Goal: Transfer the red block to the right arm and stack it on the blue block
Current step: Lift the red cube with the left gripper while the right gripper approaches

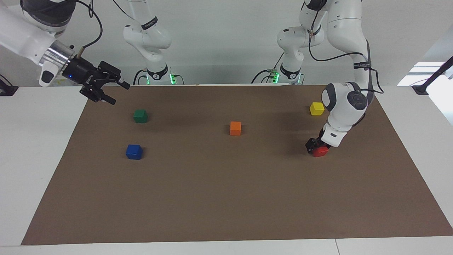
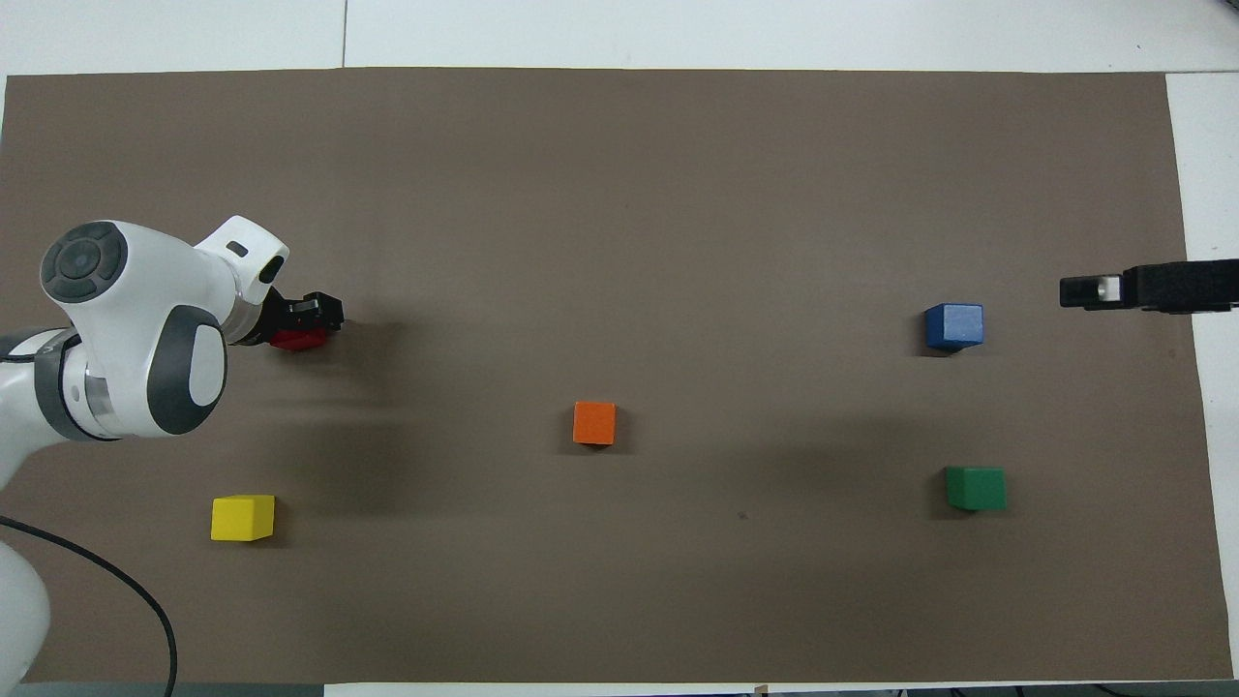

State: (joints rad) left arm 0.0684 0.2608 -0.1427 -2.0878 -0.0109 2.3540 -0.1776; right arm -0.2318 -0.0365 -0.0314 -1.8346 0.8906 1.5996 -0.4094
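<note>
Orange cube [image 1: 235, 128] alone mid-mat between red block [image 1: 320, 151] and blue block [image 1: 134, 152], green cube [image 1: 140, 116] near blue
</note>
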